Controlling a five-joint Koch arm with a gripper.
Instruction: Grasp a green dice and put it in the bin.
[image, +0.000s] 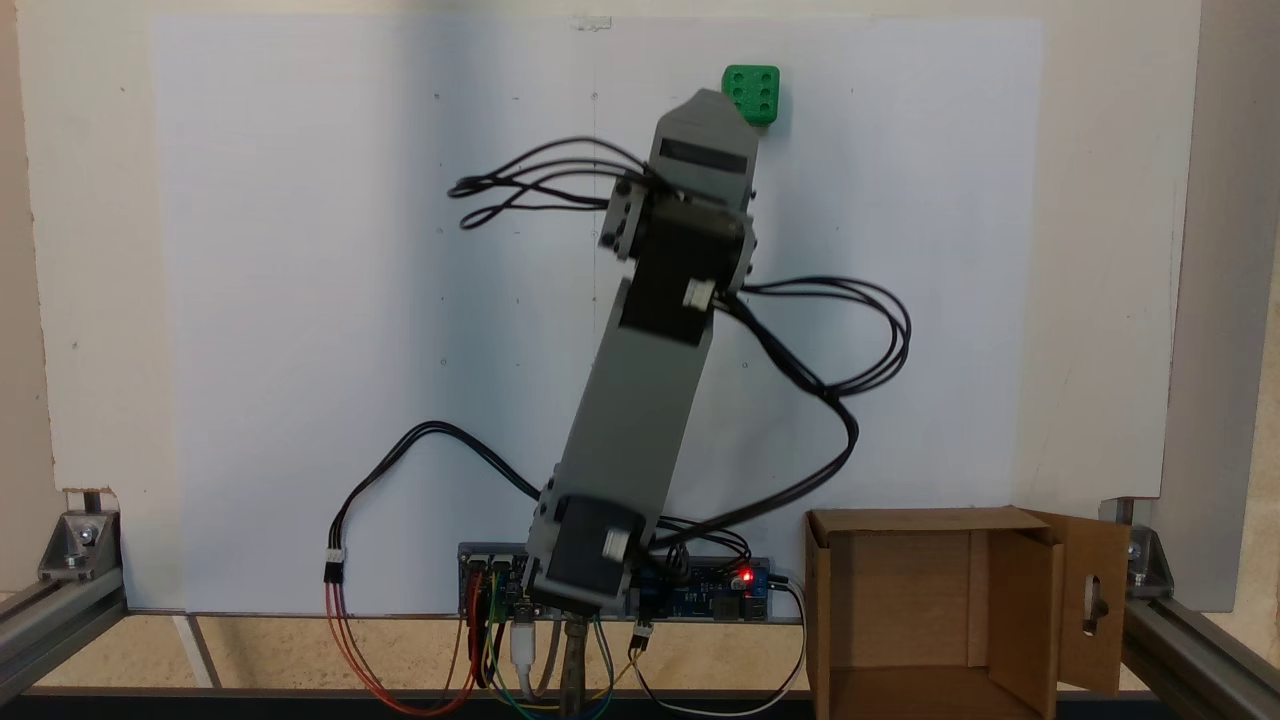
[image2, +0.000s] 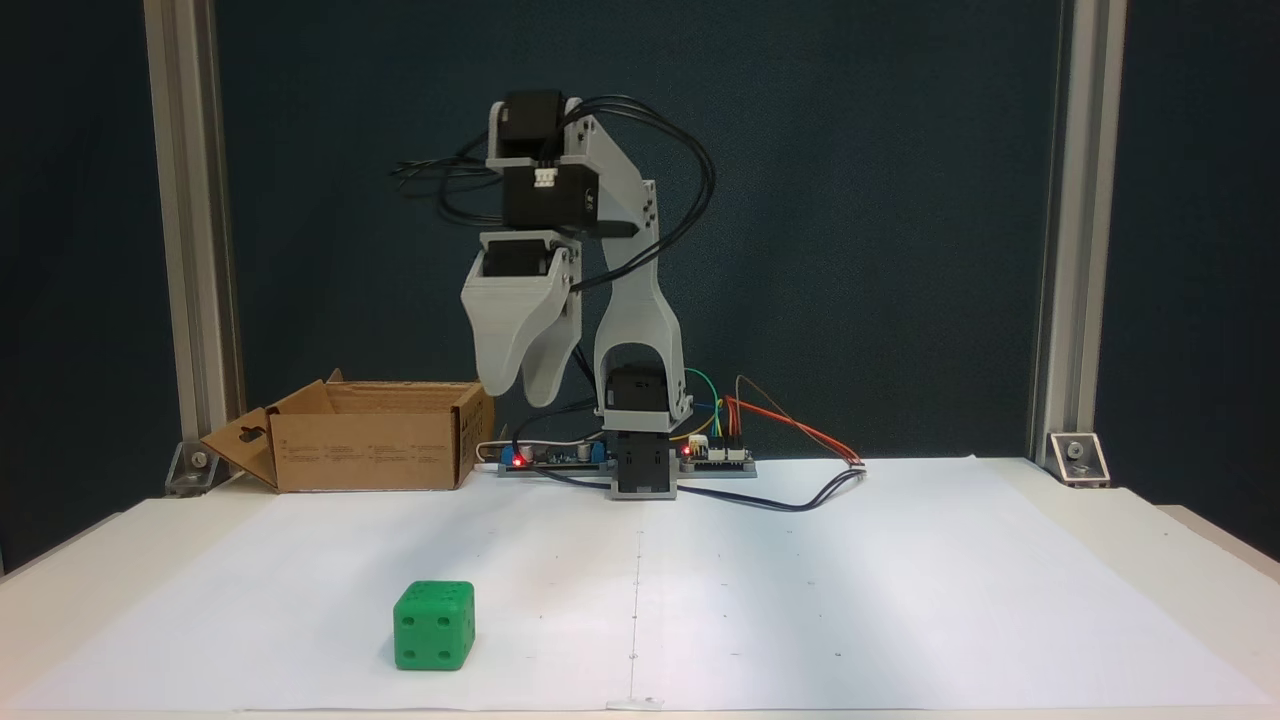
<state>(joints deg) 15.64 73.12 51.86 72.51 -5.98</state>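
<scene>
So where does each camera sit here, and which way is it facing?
A fixed view: overhead, looking straight down; the arm reaches toward the green dice, the bin bottom right.
Another fixed view: low at the table's front edge, facing the arm; the gripper hangs raised, the bin left.
Shared: dice, bin, arm, white paper.

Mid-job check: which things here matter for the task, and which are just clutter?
Job: small bright green plastic dice; brown cardboard box with flaps; grey gripper, raised, away from the dice.

Lying about: blue controller board; loose coloured wires; white paper sheet.
</scene>
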